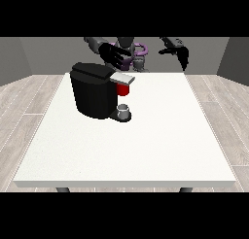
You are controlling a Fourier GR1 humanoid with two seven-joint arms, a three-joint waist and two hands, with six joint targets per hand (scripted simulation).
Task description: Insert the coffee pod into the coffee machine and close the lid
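Nearest, white table point(126, 155), broad bare surface. Next, on it: black coffee machine point(92, 90), lid point(121, 78) closed; a red thing at the machine under the lid; a grey thing point(124, 109) on its base, pod or not I cannot tell. Farthest: my hand at the view's left point(115, 55), fingers spread behind the machine; my hand at the view's right point(181, 54), relaxed, well apart.

Black coffee machine point(92, 94) on a plain white table point(146, 145).
A red thing at the machine point(123, 89) sits under a grey lid point(122, 78); a grey thing point(124, 108), possibly the pod, lies below. Both hands are black.
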